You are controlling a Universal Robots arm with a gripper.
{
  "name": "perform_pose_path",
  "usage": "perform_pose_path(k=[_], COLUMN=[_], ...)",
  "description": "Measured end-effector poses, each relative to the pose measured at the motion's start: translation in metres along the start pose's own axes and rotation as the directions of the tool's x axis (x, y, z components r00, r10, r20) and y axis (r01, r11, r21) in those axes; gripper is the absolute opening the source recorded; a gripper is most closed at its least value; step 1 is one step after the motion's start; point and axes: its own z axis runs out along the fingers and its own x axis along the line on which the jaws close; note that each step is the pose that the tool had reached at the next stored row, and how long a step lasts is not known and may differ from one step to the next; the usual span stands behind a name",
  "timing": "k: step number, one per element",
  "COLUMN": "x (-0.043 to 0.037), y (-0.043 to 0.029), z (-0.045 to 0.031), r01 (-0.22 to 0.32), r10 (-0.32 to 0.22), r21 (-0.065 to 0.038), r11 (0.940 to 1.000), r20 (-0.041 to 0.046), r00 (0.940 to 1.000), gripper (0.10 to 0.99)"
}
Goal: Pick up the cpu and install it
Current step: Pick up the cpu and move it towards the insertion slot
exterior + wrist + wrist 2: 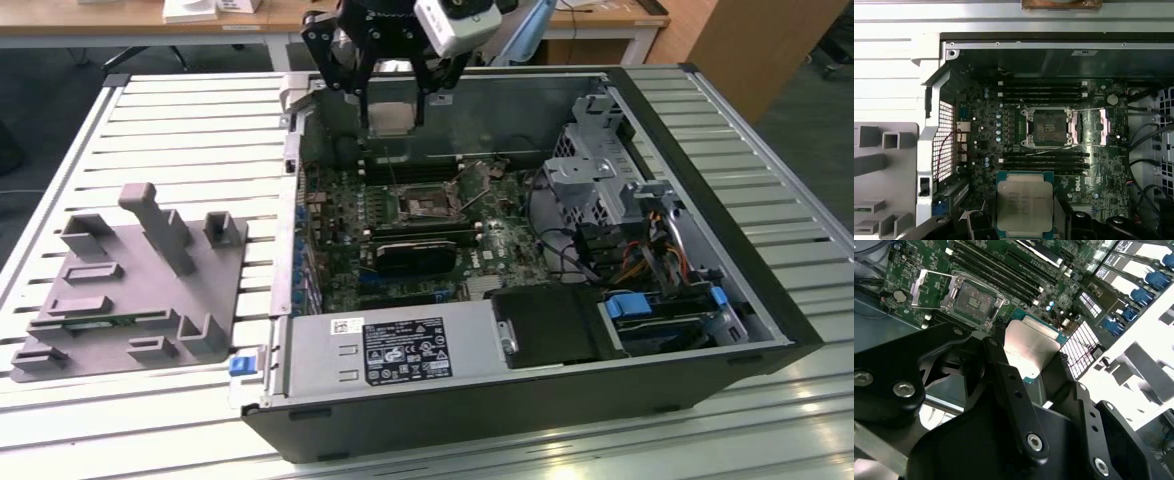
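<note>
Seen from my remote station, the case lies open-topped, leaving a free drop from above onto the motherboard. The socket stands bare, with its hold-down bracket swung off to one side. Low, flat rows of memory slots flank it on two sides. In the exterior view, the black card sits just beside the socket on the near side. The drive cage and cable bundle crowd the exterior view's right. The gripper, clamped on the cpu, hangs above the motherboard, apart from all of them.
</note>
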Motion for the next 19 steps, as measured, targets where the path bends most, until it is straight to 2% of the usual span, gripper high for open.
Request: perform_pose_path(k=[1,3,19], x=[-0.0027,-0.0037,-0.0012], y=[0.0042,0.0059,0.0068], z=[0.0007,0.0008,0.0010], r01=[0.000,0.000,0.000], r10=[0.000,0.000,0.000], r21=[0.000,0.000,0.000], r11=[1.0000,1.0000,1.0000], r20=[0.0001,0.0000,0.0000], r00=[1.0000,1.0000,1.0000], gripper=[0.541,0.541,0.541])
